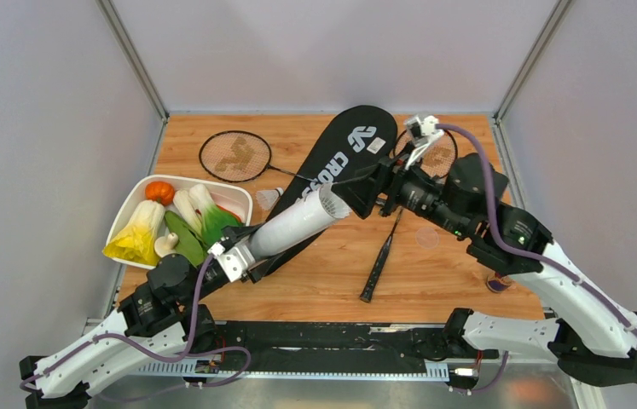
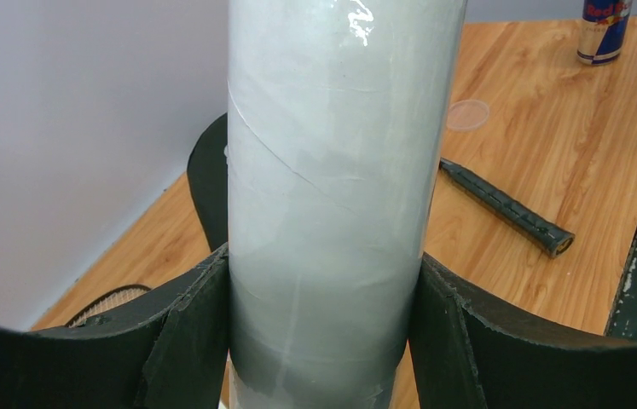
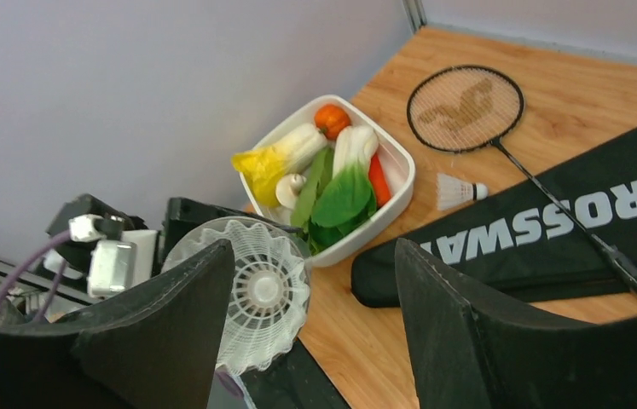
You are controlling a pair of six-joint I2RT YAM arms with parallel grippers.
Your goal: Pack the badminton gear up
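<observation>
My left gripper point(image 2: 323, 324) is shut on the long white tube point(image 2: 340, 170), with a pad pressed to each side. In the top view it holds the tube point(image 1: 298, 223) tilted, mouth toward the right arm. A white shuttlecock point(image 3: 263, 290) sits in that mouth. Just beyond it my right gripper point(image 3: 315, 281) is open with nothing between its fingers. A second shuttlecock point(image 3: 460, 190) lies beside the black CROSSWAY bag point(image 3: 553, 230). One racket point(image 3: 466, 109) lies across the bag. The other racket's handle point(image 1: 380, 260) lies mid-table, its head under the right arm.
A white tray point(image 1: 131, 204) of toy vegetables stands at the left. A Red Bull can point(image 2: 602, 30) and a clear round lid point(image 2: 468, 113) are on the right side of the table. Grey walls close in the left, right and back.
</observation>
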